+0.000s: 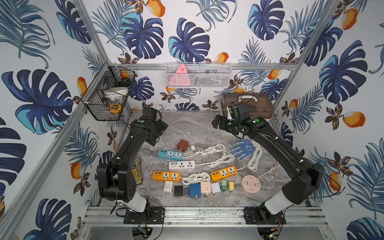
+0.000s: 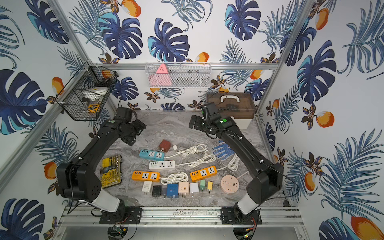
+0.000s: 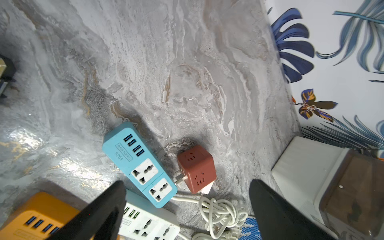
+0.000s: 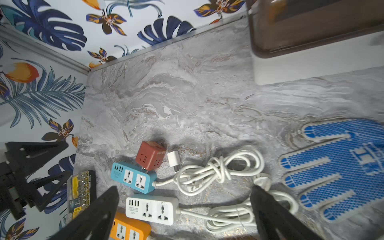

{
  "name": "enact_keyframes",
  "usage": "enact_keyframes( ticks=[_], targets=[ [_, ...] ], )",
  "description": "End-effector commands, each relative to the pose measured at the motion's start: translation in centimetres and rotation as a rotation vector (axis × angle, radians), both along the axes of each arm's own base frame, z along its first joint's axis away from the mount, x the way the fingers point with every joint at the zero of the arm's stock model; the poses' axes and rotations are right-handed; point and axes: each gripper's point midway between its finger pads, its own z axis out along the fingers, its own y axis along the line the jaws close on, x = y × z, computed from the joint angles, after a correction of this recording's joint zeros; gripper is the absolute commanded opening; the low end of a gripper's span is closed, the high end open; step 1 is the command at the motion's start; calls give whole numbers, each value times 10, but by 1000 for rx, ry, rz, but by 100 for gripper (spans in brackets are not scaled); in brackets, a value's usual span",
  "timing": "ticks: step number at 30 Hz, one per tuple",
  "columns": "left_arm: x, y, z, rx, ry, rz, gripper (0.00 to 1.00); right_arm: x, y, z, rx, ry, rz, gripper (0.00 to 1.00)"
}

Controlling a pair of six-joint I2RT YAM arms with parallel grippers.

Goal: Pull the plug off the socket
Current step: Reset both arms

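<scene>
- In both top views, the red cube plug (image 1: 182, 144) lies on the surface (image 1: 187, 124) just beside the blue socket strip (image 1: 170, 154).
- Left wrist: my left pincer (image 3: 187, 184) is released and empty. The plug's prongs show bare, so I judge the pull done.
- Right wrist: my right pincer (image 4: 184, 188) is released too. Next I need only confirm.

You see a brick-red cube plug (image 1: 182, 144), a sky-blue power strip (image 1: 170, 154) with white socket faces, a white strip (image 1: 181, 164) and an orange strip (image 1: 165, 175). Your table (image 1: 187, 124) is grey marble-veined. Your walls (image 1: 224, 33) show navy and teal leaves with orange fruit on white; the glove (image 1: 242, 149) is white, dotted blue.
</scene>
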Motion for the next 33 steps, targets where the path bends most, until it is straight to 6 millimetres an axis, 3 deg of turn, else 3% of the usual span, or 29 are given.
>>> enact_keyframes(
  ticks=[1, 5, 8, 10, 13, 18, 21, 23, 25, 30, 33],
  targets=[
    [1, -6, 16, 52, -94, -101, 99, -4, -32, 20, -62, -111, -38, 100],
    [-14, -12, 29, 106, -152, -167, 99, -20, -73, 30, -142, -147, -104, 100],
    [-29, -10, 33, 172, -162, -209, 99, -30, -111, 21, -252, -109, -209, 100],
    [-42, -2, 37, 249, -155, -211, 99, -38, -132, 15, -345, -127, -262, 100],
    [-63, 25, 39, 413, -111, -140, 99, -46, -156, 1, -428, -159, -312, 100],
    [-79, 52, 10, 654, -34, -199, 99, -55, -163, -40, -451, -262, -244, 100],
    [-65, 39, -15, 738, -66, -426, 99, -57, -174, -59, -489, -349, -263, 100],
    [-62, 40, -26, 790, -63, -480, 99, -57, -180, -67, -516, -389, -274, 100],
    [-57, 39, -33, 809, -126, -476, 99, -55, -184, -76, -527, -402, -279, 100],
    [-42, 31, -40, 854, -357, -455, 99, -48, -194, -118, -561, -316, -265, 100],
    [-35, 33, -54, 897, -389, -443, 99, -41, -194, -137, -570, -305, -252, 100]
  ],
)
